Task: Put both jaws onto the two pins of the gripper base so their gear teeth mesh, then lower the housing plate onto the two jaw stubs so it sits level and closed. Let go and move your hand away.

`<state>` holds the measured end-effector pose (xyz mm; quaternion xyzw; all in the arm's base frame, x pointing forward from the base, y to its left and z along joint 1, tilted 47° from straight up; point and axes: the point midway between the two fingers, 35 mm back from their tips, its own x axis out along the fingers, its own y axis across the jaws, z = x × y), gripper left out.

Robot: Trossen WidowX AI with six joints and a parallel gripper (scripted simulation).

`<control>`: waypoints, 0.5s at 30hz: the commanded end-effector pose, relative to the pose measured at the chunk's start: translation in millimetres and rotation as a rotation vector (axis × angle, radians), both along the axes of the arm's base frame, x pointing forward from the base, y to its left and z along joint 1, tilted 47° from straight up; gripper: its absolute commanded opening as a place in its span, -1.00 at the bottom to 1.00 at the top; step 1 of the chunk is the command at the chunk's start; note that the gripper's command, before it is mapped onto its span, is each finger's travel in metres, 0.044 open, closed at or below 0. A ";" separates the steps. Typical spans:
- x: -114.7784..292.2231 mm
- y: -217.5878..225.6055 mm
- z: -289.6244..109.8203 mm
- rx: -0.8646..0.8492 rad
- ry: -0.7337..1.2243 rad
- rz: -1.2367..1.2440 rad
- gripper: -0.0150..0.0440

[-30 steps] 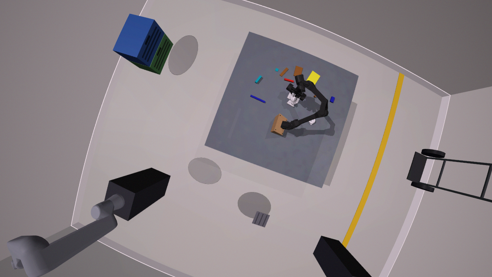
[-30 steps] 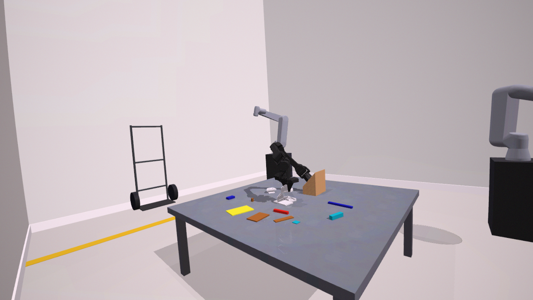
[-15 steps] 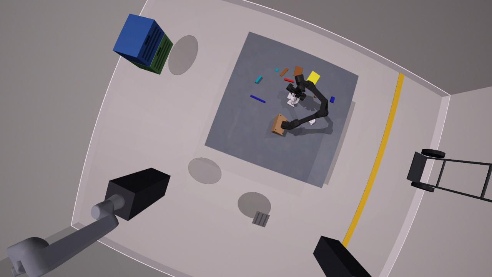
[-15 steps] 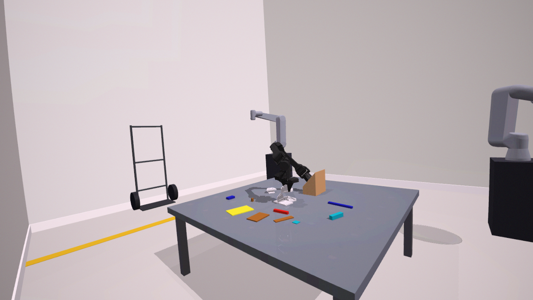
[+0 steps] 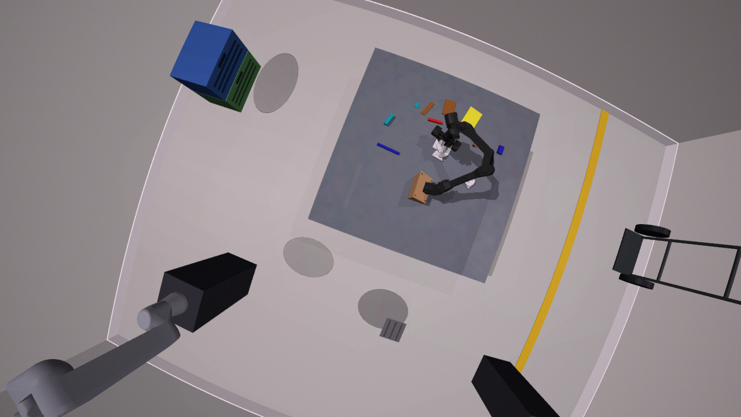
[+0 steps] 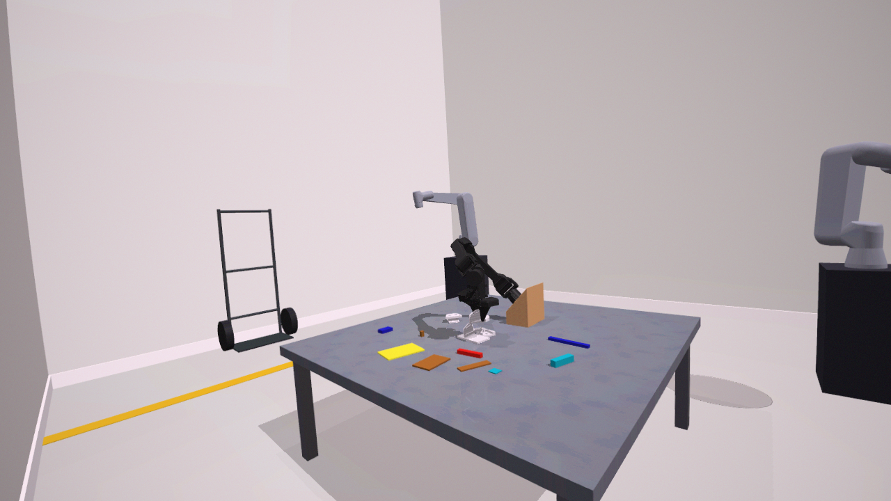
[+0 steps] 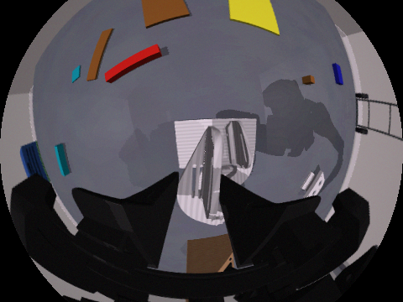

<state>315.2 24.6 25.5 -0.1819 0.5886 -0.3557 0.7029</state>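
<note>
My gripper (image 5: 444,142) (image 6: 484,319) (image 7: 198,177) points down, shut on a white jaw (image 7: 208,176). The held jaw extends between and past the fingertips, over the white gripper base (image 5: 438,157) (image 6: 472,339) (image 7: 188,140). Another white jaw (image 7: 238,144) stands on the base, just to the right of the held one in the wrist view. Whether the held jaw touches its pin, and whether the gear teeth mesh, cannot be told; the fingers and jaws hide the pins. The white housing plate (image 5: 469,183) (image 6: 453,316) (image 7: 318,182) lies apart on the table.
A wooden wedge block (image 5: 420,187) (image 6: 534,305) (image 7: 206,252) stands by the arm's foot. A red bar (image 5: 435,120) (image 6: 469,353) (image 7: 133,63), a yellow plate (image 5: 472,116) (image 6: 401,351) (image 7: 253,16) and a dark blue bar (image 5: 388,149) (image 6: 568,342) lie around the base.
</note>
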 end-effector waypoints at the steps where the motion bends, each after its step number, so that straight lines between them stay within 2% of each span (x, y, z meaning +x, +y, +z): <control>1: -0.9 -5.7 -5.1 -0.007 0.006 0.002 -0.04; 15: 0.4 -22.0 -20.5 -0.007 0.004 0.001 -0.04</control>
